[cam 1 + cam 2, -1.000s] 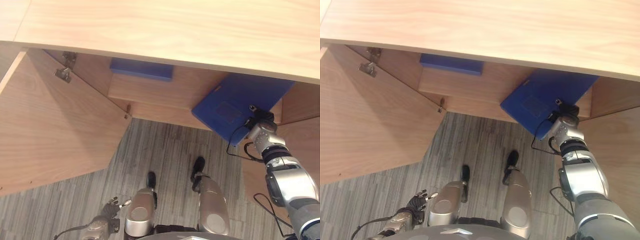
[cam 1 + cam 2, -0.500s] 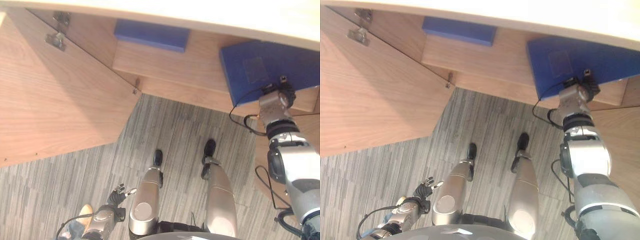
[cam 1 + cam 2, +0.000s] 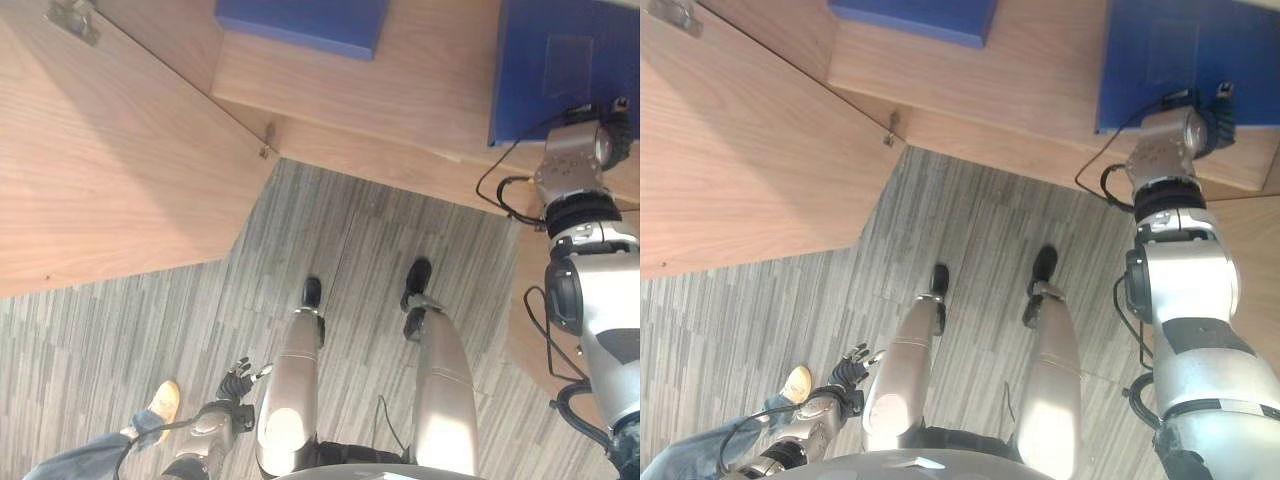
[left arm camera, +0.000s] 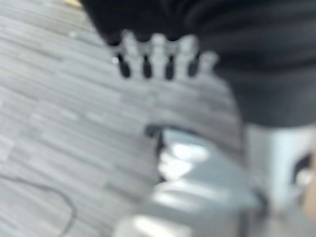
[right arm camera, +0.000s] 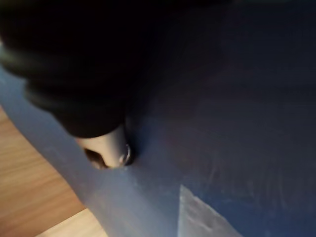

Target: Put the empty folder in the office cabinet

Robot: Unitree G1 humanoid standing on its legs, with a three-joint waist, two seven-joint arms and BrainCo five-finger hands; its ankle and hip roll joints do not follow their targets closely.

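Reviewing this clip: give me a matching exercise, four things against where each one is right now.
Things:
1. right hand
2. left hand
3. second blue folder
4. cabinet door

Places:
A. swung open at the robot's left
B. low beside the leg, over the floor
C. at the near edge of the blue folder on the shelf
D. lying on the shelf, away from both hands

Pairs: 1-C, 2-B, 3-D, 4-A

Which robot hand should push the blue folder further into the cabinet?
The right hand. It is already at the blue folder lying on the cabinet shelf. The left hand hangs low near the floor, far away.
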